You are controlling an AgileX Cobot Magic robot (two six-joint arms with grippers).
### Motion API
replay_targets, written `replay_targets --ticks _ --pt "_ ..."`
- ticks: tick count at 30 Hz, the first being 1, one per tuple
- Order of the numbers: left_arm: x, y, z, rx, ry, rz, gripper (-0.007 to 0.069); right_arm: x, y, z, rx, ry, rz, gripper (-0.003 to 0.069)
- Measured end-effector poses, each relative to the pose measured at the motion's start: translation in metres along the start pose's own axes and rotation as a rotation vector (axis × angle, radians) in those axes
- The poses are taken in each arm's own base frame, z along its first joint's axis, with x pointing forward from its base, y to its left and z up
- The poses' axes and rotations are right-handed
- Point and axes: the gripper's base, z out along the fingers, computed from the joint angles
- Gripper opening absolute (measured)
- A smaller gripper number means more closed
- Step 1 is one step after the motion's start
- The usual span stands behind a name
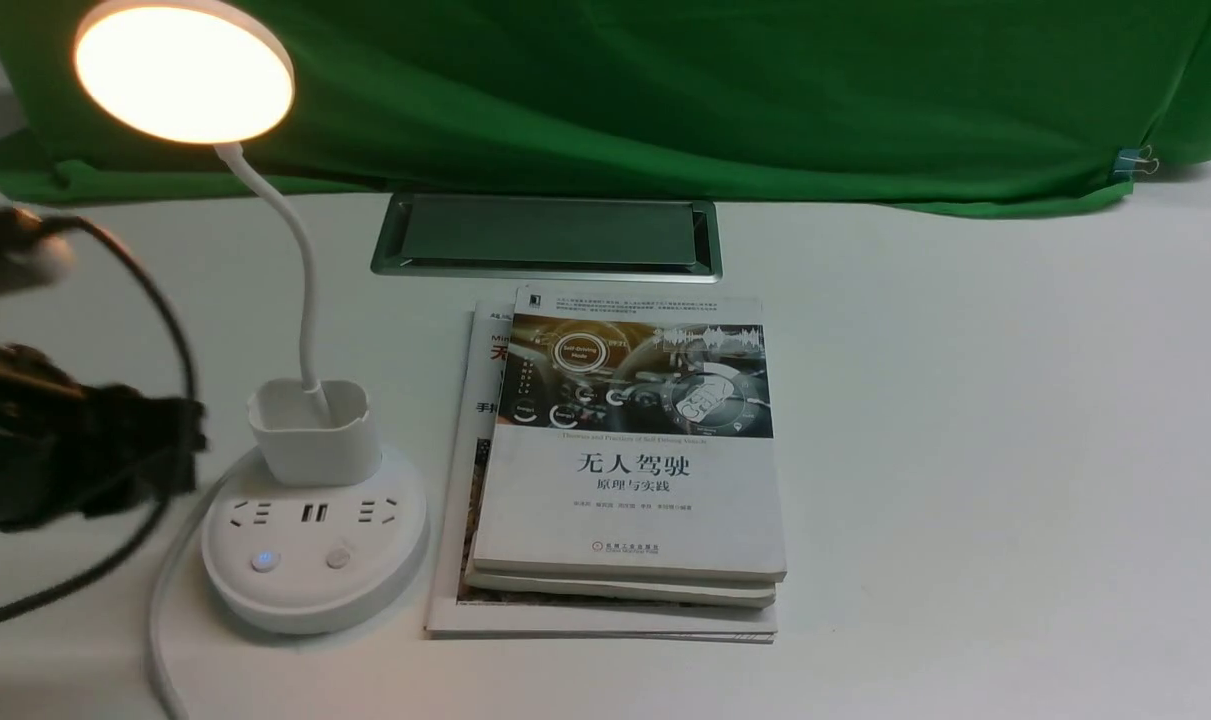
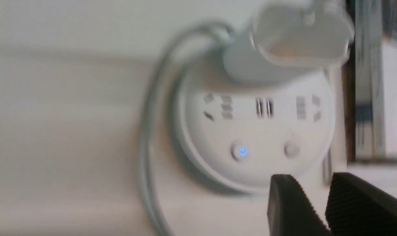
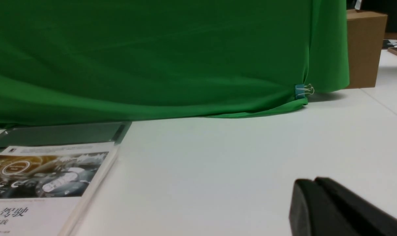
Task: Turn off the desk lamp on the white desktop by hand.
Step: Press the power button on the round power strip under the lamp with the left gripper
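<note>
The desk lamp stands at the left of the white desktop (image 1: 965, 450), its disc head (image 1: 183, 72) glowing. On its round base (image 1: 315, 545) a blue-lit button (image 1: 263, 560) sits beside an unlit button (image 1: 339, 555). My left gripper (image 1: 190, 430) is blurred and hovers just left of the base. In the left wrist view its fingers (image 2: 311, 183) are slightly apart and empty, close to the base's rim (image 2: 257, 137) below the unlit button (image 2: 290, 149). My right gripper (image 3: 311, 182) is shut and empty, low over bare desktop.
A stack of books (image 1: 630, 450) lies right of the lamp base. The silver-framed hatch (image 1: 547, 237) is behind them. The lamp's white cord (image 1: 165, 600) runs toward the front edge. My arm's black cable (image 1: 155, 300) loops at the left. Green cloth (image 1: 665, 90) hangs behind.
</note>
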Motion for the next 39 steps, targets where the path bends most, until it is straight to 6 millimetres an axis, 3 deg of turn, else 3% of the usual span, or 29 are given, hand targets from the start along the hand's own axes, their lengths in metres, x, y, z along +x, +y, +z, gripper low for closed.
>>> replay_targets --ticks 5,12,24,30,39 --pt "0.000 -0.026 0.029 -0.070 0.170 0.153 0.0095 0.000 0.000 0.000 0.000 0.000 0.000 0.0036" --pt "-0.013 -0.057 0.056 -0.066 0.223 0.238 0.0016 0.000 0.000 0.000 0.000 0.000 0.000 0.0036" --pt "-0.017 -0.049 0.115 -0.130 0.255 0.263 0.0012 0.000 0.000 0.000 0.000 0.000 0.000 0.0036" --pt "-0.021 -0.049 0.116 -0.131 0.247 0.268 0.0012 0.000 0.000 0.000 0.000 0.000 0.000 0.0036" --pt "-0.036 -0.056 0.088 -0.122 0.160 0.280 0.0012 0.000 0.000 0.000 0.000 0.000 0.000 0.0036"
